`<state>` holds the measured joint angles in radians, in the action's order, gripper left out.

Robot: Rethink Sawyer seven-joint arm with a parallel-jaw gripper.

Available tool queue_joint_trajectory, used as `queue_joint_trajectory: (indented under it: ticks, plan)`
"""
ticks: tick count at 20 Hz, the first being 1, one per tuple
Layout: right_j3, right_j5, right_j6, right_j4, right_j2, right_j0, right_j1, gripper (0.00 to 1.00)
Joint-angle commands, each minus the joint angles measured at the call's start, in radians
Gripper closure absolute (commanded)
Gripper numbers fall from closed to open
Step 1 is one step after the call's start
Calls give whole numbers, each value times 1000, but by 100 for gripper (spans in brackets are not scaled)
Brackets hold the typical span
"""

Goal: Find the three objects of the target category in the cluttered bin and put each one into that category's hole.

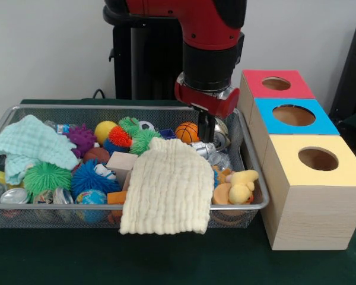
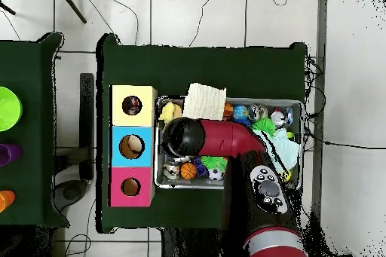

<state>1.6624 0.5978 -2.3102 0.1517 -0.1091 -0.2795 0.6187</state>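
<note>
My gripper point(image 1: 206, 126) hangs low over the back right corner of the wire bin point(image 1: 249, 205), just right of a small basketball point(image 1: 187, 132) and above crumpled silver things point(image 1: 218, 142). In the overhead view the arm's wrist point(image 2: 181, 137) hides the gripper; the basketball point(image 2: 188, 171) and a soccer ball point(image 2: 215, 174) lie beside it. Nothing shows as held. Three wooden boxes stand right of the bin, each with a hole: red point(image 1: 276, 84), blue point(image 1: 293, 114) and yellow point(image 1: 317, 159).
A cream cloth point(image 1: 169, 187) drapes over the bin's front rim and a mint cloth point(image 1: 32, 145) lies at its left. Spiky balls in purple point(image 1: 81, 138), green point(image 1: 46, 176) and blue point(image 1: 89, 176), a wooden block point(image 1: 121, 161) and a plush duck point(image 1: 242, 185) crowd the bin.
</note>
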Motion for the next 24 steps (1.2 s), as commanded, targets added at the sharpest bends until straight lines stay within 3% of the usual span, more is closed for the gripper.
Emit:
queue_joint_trajectory:
  ticks: [1, 24]
  plan:
    - [97, -99, 47, 73, -76, -4, -50, 100]
    - [86, -122, 34, 93, -70, 3, -86, 100]
